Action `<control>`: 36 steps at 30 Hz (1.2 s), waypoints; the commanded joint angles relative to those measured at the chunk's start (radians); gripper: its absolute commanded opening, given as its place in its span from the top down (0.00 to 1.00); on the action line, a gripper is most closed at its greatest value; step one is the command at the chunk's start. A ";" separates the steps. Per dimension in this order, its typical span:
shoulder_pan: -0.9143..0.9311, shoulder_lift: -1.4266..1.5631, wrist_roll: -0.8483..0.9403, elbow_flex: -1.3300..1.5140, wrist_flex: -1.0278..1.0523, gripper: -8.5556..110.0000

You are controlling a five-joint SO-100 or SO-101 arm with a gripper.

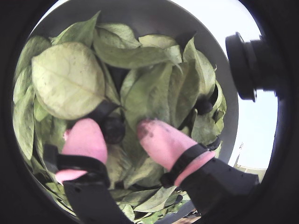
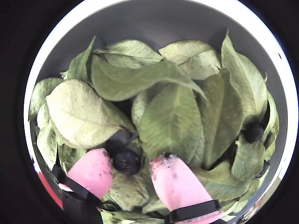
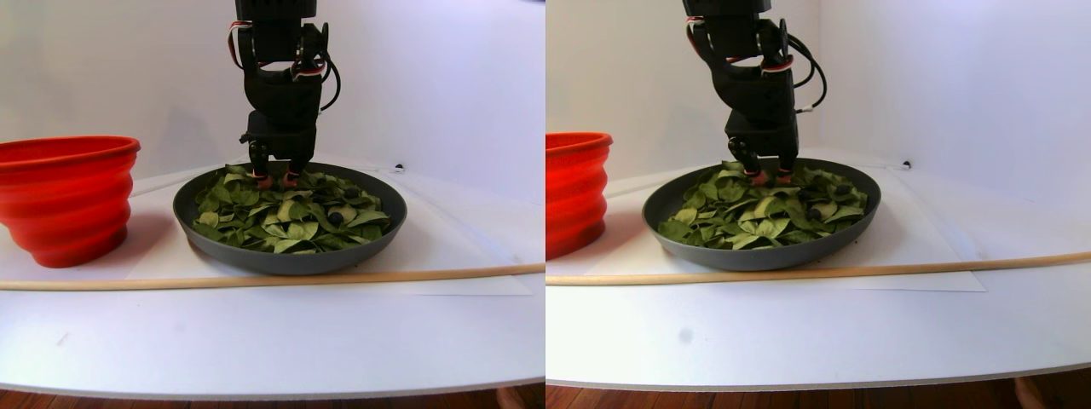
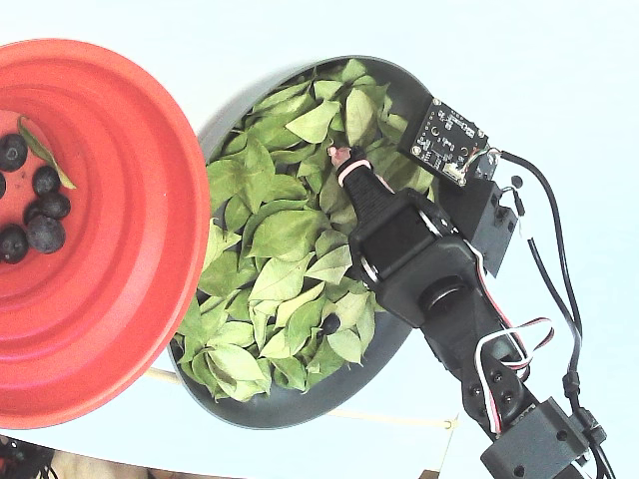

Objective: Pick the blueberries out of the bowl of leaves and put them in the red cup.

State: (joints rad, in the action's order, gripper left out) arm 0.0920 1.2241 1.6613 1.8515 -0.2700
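We see the claw (image 2: pixel 134 164) lowered into the bowl (image 2: pixel 154 21), its pink fingertips (image 2: pixel 174 179) spread, with a blueberry (image 2: pixel 126 161) in the gap between them. The berry sits against the left pad in both wrist views, and the right pad stands just clear, so the claw is open and not yet gripping. Leaves (image 2: pixel 170 121) overlap the berry's upper edge. The red cup (image 4: pixel 110 200) stands beside the bowl on the counter (image 3: pixel 256 341) and already holds several berries. We judge two risks: closing may pinch a leaf along with the berry, or the round berry may roll aside off the single contacting pad.
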 commanded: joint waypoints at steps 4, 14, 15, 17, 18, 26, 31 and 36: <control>-0.003 -0.011 0.005 -0.012 0.006 0.82; -0.003 -0.043 0.006 -0.025 0.011 0.83; -0.003 -0.043 0.005 -0.025 0.017 0.83; -0.003 -0.044 0.003 -0.023 0.021 0.84; -0.003 -0.044 0.003 -0.021 0.021 0.84; -0.006 -0.040 -0.006 -0.009 0.031 0.84; -0.015 -0.002 -0.014 0.006 0.044 0.85; -0.025 0.049 -0.015 0.025 0.046 0.85</control>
State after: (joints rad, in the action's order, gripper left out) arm 0.0752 1.2026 1.6506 1.8684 -0.2286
